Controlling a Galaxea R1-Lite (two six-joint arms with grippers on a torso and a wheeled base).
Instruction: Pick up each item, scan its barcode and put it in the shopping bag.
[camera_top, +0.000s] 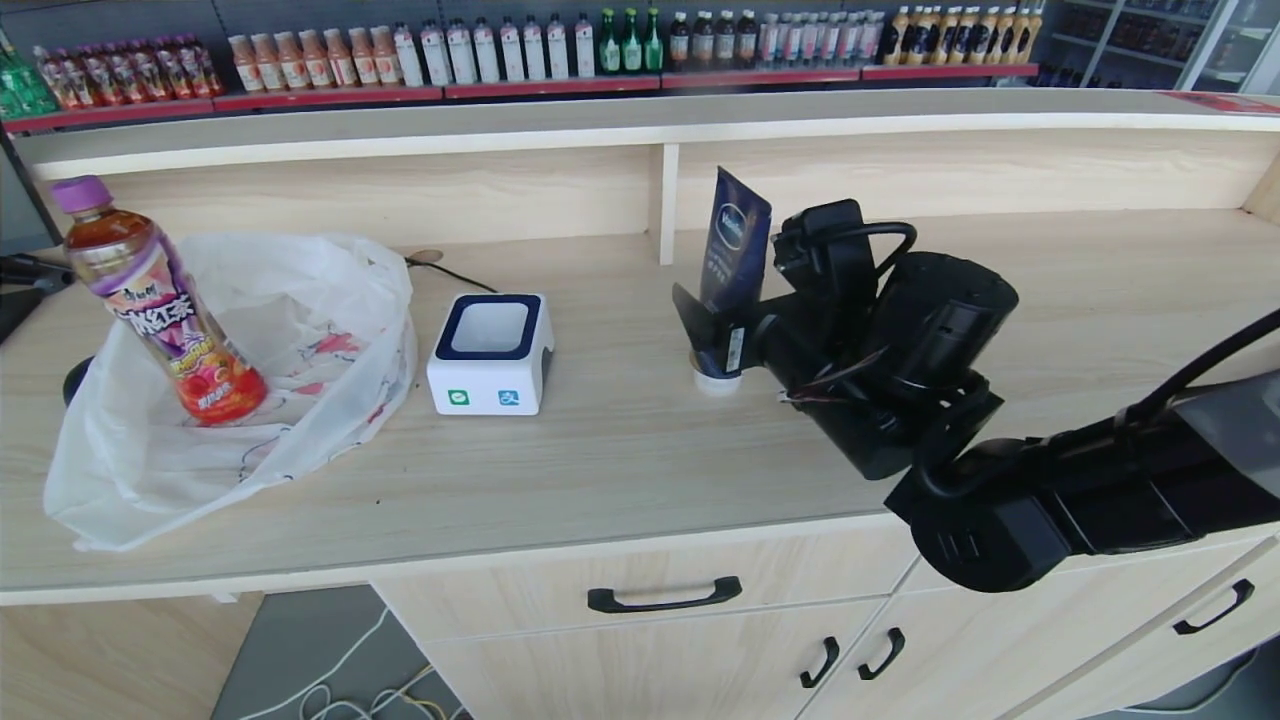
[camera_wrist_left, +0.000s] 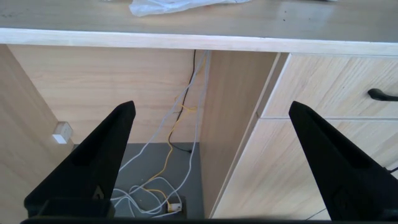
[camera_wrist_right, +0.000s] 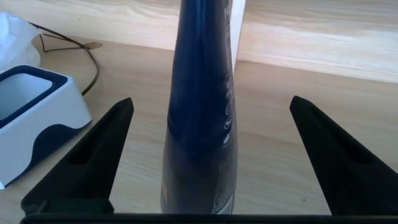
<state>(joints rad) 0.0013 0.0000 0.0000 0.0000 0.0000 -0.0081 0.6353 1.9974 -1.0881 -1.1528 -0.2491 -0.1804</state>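
One dark-blue tube (camera_top: 735, 240) stands on its white cap (camera_top: 716, 384), inside the wide-spread right claw (camera_wrist_right: 211, 106).

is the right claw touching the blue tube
Apart. The right wrist view shows the blue tube standing between the open right claw fingers, with bare counter visible on both sides.

My gripper (camera_wrist_right: 210, 124) is spread wide, with the dark blue tube (camera_wrist_right: 200, 74) upright between the fingers, clear of both. White barcode scanner (camera_wrist_right: 37, 112) nearby on the wooden counter (camera_wrist_right: 280, 143).
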